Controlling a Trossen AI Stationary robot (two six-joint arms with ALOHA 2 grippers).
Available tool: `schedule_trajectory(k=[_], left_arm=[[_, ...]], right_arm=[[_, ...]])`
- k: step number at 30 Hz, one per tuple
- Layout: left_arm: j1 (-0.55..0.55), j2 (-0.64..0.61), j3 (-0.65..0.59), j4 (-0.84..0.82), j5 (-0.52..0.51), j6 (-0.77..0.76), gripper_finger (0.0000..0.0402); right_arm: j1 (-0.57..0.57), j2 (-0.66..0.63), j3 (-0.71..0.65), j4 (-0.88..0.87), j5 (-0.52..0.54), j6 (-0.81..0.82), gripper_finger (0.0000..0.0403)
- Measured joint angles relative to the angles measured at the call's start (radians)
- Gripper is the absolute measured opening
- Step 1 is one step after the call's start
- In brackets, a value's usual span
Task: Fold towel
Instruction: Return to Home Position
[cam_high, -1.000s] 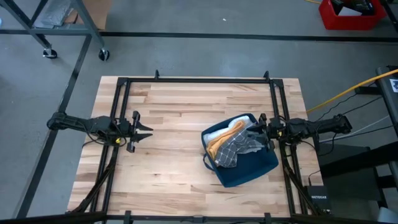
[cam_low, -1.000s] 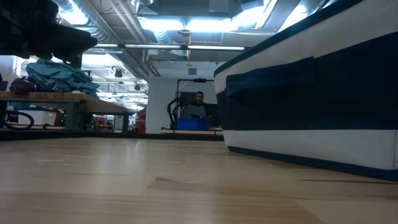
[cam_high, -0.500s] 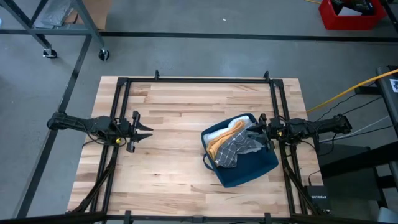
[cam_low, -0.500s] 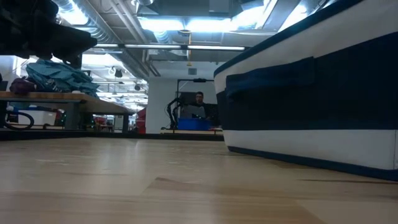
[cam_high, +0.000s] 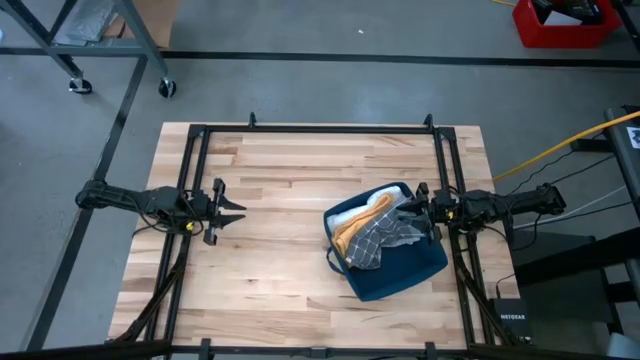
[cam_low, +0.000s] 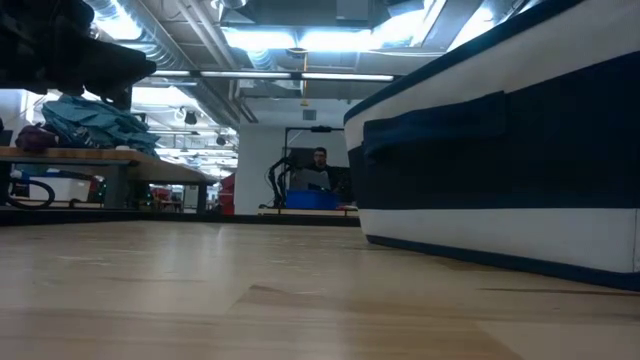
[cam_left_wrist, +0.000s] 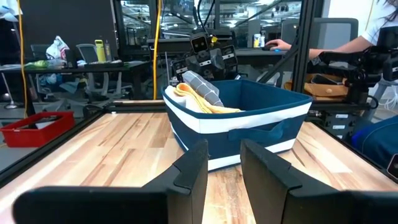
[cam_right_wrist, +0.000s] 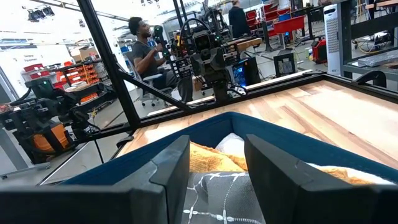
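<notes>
Broadly, the wooden table (cam_high: 290, 180) fills the middle of the high view, inside a dark frame. The blue laundry organizer (cam_high: 405, 272) stands on its right half, turned at an angle to the table's edges, and a white band runs round its wall. In the low view its side fills the right of the picture. Inside it lies the gray towel (cam_high: 385, 235), checked with pale lines and bunched rather than flat. It rests partly over the yellow towel (cam_high: 348, 235), whose folds show on the side toward the table's middle. Both towels rise above the organizer's rim in the left wrist view. The right gripper (cam_high: 412, 210) hangs over the organizer's right rim, just above the gray towel. Its fingers are parted and grasp nothing. The left gripper (cam_high: 234, 210) is well apart from the organizer, above the bare left side of the table and pointing toward the organizer. It is likewise released, with a clear gap between its fingers. Far back in the room, the low view shows a person (cam_low: 320, 165) sitting at a bench.
</notes>
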Motion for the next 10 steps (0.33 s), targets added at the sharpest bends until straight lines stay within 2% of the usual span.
schedule_trajectory(k=[10], left_arm=[[0.000, 0.000, 0.000, 0.000, 0.000, 0.000, 0.0088]], right_arm=[[0.000, 0.000, 0.000, 0.000, 0.000, 0.000, 0.0159]])
